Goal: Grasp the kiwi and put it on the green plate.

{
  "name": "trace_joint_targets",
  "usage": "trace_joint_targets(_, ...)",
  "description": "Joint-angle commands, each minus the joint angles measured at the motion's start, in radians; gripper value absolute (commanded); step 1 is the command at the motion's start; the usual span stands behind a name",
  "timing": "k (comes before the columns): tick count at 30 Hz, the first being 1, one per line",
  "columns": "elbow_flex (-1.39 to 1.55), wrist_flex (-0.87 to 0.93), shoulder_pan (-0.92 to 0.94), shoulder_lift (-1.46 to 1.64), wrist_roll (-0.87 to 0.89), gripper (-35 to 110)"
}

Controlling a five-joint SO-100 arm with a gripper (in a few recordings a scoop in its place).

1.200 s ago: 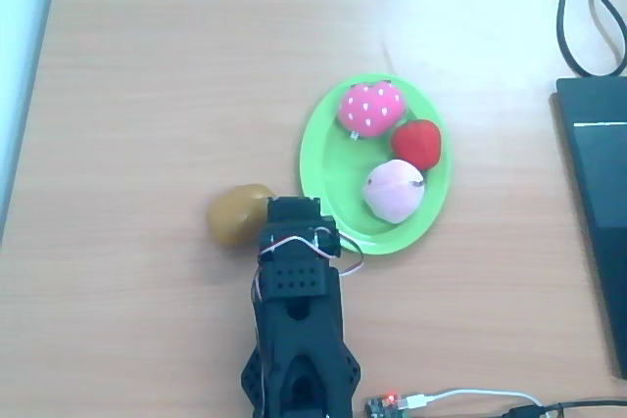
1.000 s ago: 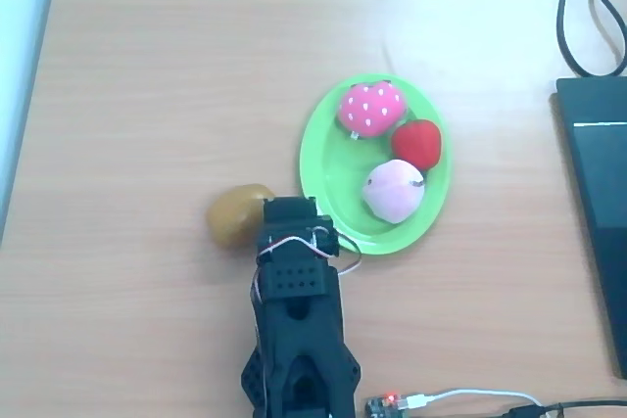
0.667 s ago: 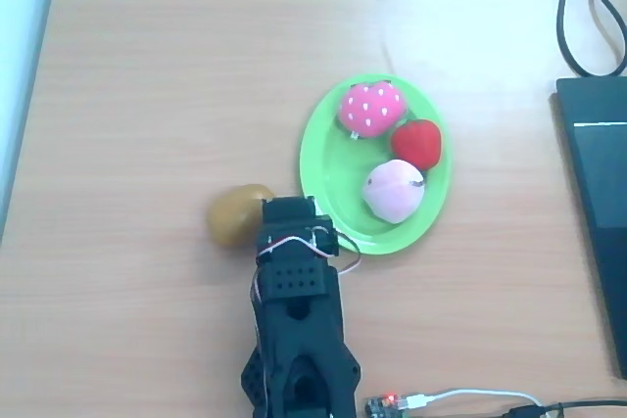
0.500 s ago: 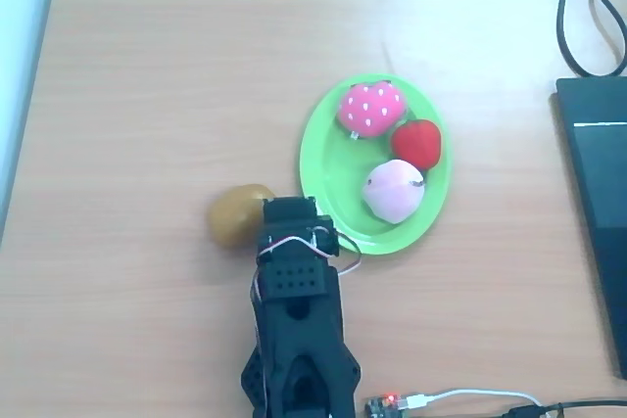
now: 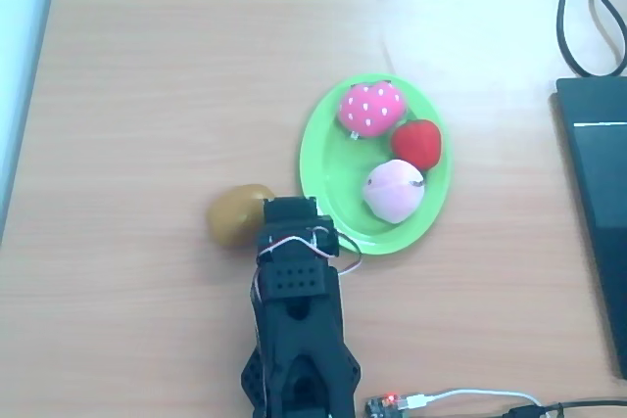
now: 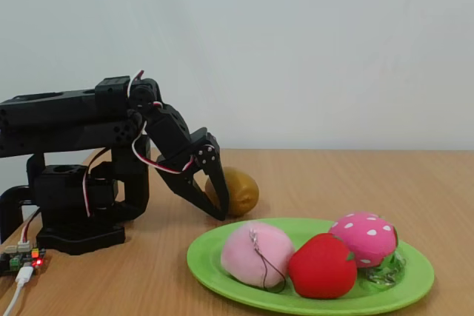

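No change over the last second: our gripper (image 6: 216, 199) still sits at the kiwi (image 6: 237, 191), jaw shut; green plate (image 5: 323, 159) waits, kiwi not lifted.

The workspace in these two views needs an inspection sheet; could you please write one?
Surface: pale wooden table, dry and mostly bare on its left half.
Job's things: olive-brown oval plush kiwi on the table, left of the lime-green oval plastic plate; not on it.
Clutter: pink white-dotted plush strawberry, red plush fruit and pale pink plush peach on the plate.
Grippers: black gripper lowered at the kiwi; shut.
Cables: white cable at the bottom; black cable top right.
Surroundings: dark flat device at right; white wall.
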Motion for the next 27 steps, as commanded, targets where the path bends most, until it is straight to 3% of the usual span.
trace_joint_targets(1, 0.009, 0.018, -0.002, 0.017, 0.011, -8)
trace_joint_targets(19, -0.554, 0.084, -0.066, -0.172, -0.086, -8)
trace_joint_targets(23, -0.577, 0.109, -0.081, -0.215, -0.195, -8)
trace_joint_targets(25, -0.555, 0.110, -0.081, -0.250, -0.336, -7)
trace_joint_targets(27, -0.546, 0.110, -0.092, -0.291, -0.336, -8)
